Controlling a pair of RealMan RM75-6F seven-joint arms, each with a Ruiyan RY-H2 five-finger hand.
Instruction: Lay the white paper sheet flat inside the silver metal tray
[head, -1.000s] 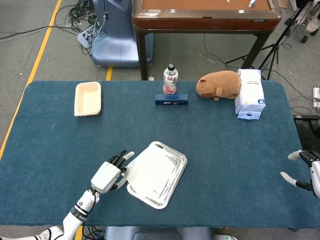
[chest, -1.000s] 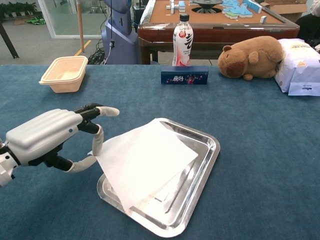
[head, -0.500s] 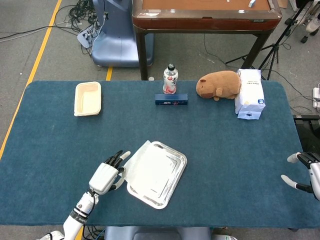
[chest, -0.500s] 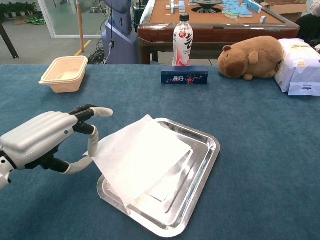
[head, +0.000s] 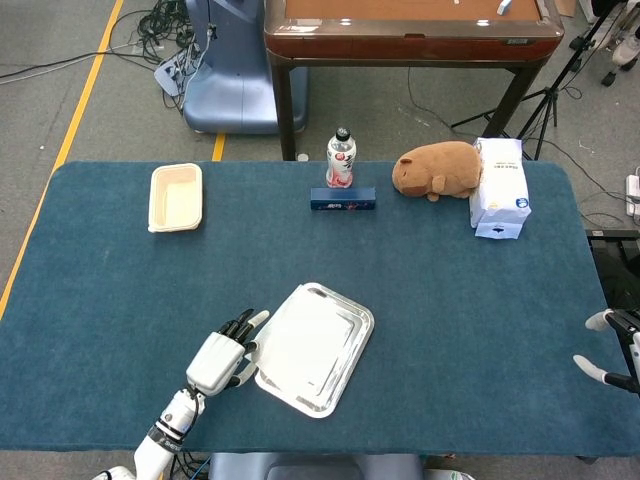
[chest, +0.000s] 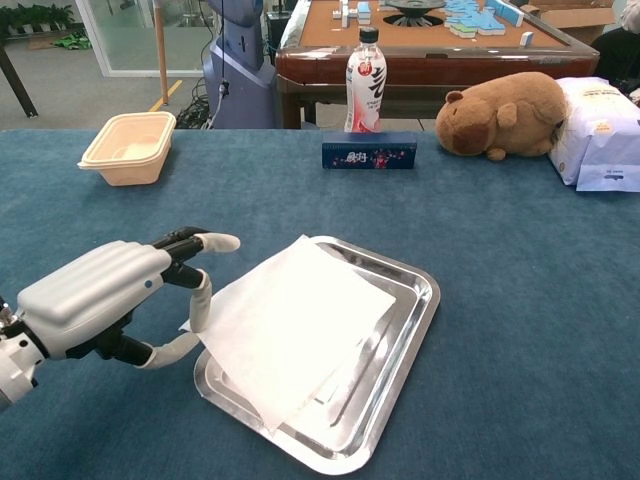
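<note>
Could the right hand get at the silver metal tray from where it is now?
Probably not easily: the right hand sits at the table's far right edge, well away from the silver metal tray, though bare blue cloth lies between them.

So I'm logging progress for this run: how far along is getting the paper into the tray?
Mostly done: the white paper sheet lies over the silver metal tray. In hand: the left hand touches the sheet's left edge, which overhangs the tray rim and looks slightly raised. Left: ease that edge inside so the sheet sits flat, then let go. The right hand is off at the table's edge, holding nothing.
</note>
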